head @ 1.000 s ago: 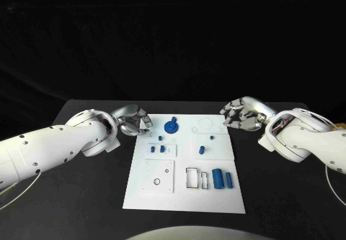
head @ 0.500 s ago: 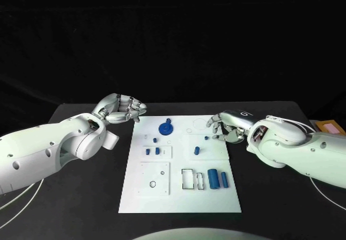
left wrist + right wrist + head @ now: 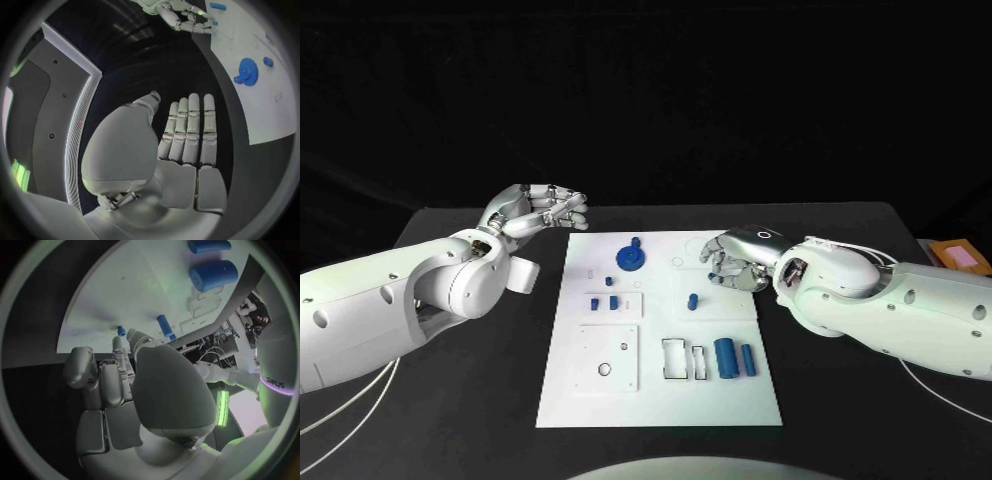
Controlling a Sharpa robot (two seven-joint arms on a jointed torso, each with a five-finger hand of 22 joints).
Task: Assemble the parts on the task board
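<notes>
The white task board (image 3: 661, 395) lies in the middle of the table. On it are a blue gear (image 3: 632, 260), two small blue pieces (image 3: 603, 301), a short blue peg (image 3: 691, 298) and two blue cylinders (image 3: 737, 358) near the front right. My right hand (image 3: 733, 262) hovers low over the board's far right part, fingers half bent, with its fingertips (image 3: 120, 342) close to a tiny blue peg (image 3: 121, 330); nothing is held. My left hand (image 3: 538, 210) is raised beyond the board's far left corner, fingers (image 3: 187, 127) part open and empty.
The board also carries rectangular slots (image 3: 684, 358) and a square plate with holes (image 3: 610, 356). An orange object (image 3: 956, 250) sits at the table's right edge. Black table surface (image 3: 473, 400) lies on both sides of the board.
My right hand has come in from beside the board to low over its far right part. My left hand has lifted and drawn back from the board's left edge.
</notes>
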